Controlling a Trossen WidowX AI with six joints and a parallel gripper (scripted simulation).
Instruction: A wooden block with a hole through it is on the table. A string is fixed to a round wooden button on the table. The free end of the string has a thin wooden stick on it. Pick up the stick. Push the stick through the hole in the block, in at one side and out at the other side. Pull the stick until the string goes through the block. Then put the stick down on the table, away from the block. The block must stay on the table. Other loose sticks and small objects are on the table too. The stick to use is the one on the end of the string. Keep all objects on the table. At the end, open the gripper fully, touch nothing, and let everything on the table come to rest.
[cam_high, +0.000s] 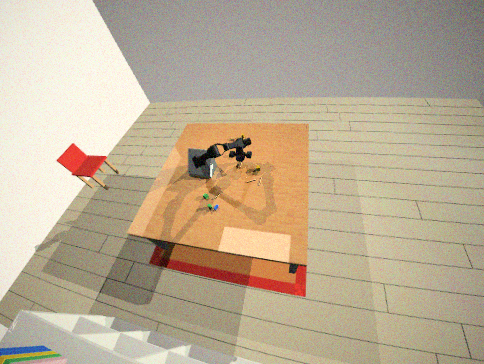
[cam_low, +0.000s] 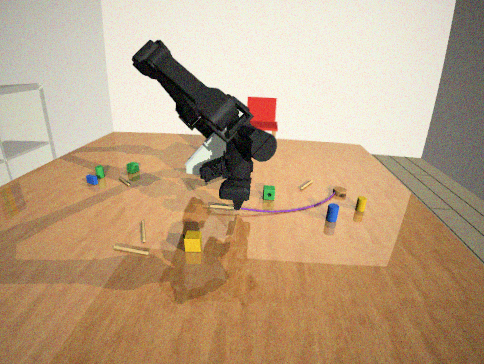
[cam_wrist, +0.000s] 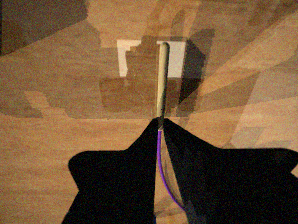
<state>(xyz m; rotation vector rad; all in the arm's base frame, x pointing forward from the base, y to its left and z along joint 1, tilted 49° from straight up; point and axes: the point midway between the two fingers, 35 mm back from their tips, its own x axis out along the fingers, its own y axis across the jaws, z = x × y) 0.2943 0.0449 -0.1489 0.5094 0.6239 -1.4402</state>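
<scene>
My gripper (cam_low: 237, 206) (cam_wrist: 159, 122) is shut on the thin wooden stick (cam_low: 220, 206) (cam_wrist: 162, 80), at its string end. The stick looks level and a little above the table, its free end pointing left in the exterior view. The purple string (cam_low: 280, 211) (cam_wrist: 162, 167) runs from the stick in a shallow curve to the brown button (cam_low: 340, 191), at the right in the exterior view. The green block with a dark hole (cam_low: 269, 193) stands on the table behind the string, right of my gripper and apart from it. The top view shows the fingers too small to judge.
A yellow cube (cam_low: 193, 242) (cam_high: 257, 169) and loose sticks (cam_low: 131, 249) (cam_low: 143, 231) lie at the front left. A blue cylinder (cam_low: 332, 213) and a yellow cylinder (cam_low: 361, 204) stand near the button. Another stick (cam_low: 306, 185) lies behind. A green cube (cam_low: 132, 168) and small pieces are at the far left.
</scene>
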